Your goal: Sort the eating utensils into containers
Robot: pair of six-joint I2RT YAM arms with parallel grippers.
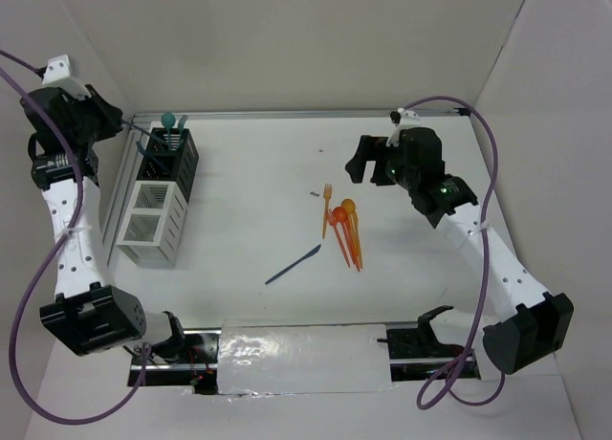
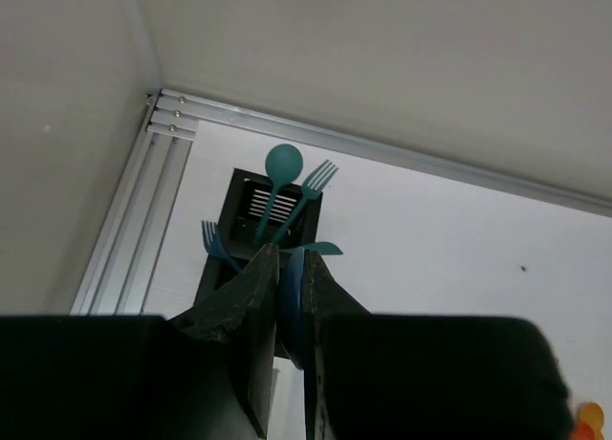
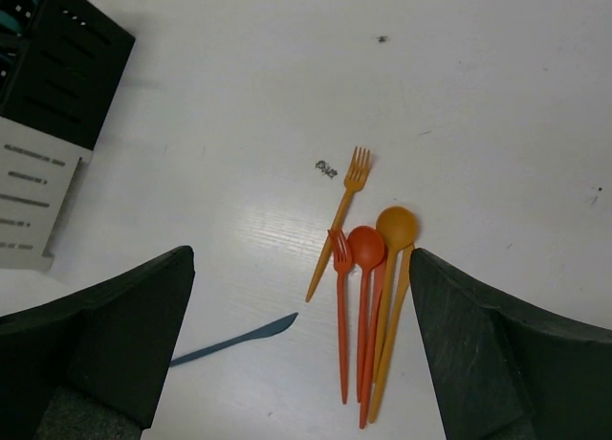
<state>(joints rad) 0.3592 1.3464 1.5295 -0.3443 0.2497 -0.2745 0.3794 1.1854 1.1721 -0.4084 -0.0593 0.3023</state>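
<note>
From above, the left claw (image 1: 124, 124) sits at the far left of the worktop (image 1: 249, 201), right at the top of the black bin (image 1: 182, 163), where a teal spoon (image 1: 169, 121) stands upright. The white bins (image 1: 153, 225) stand in line just nearer than the black one, touching it. In mid-worktop lies a tight bunch of orange utensils (image 1: 346, 231), and a dark blue knife (image 1: 293, 265) lies alone a little nearer and to their left. The right claw (image 1: 373, 153) hangs above the worktop beyond the orange bunch, holding nothing. In the left wrist view, the left claw (image 2: 290, 258) has its fingers drawn close on a blue utensil (image 2: 295, 292), a thin strip pinched between them, directly over the black bin (image 2: 251, 203). In that bin the teal spoon (image 2: 283, 161) and a teal fork (image 2: 319, 176) lean together, and a blue fork (image 2: 212, 237) stands at its left side. In the right wrist view, the right claw (image 3: 298, 258) is spread wide with nothing between its fingers. Below it lie two orange forks and two orange spoons (image 3: 368, 297), side by side and touching, heads pointing away. The dark blue knife (image 3: 239, 338) lies apart to their left, and the black bin (image 3: 57, 62) and a white bin (image 3: 29, 191) show at the left edge.
</note>
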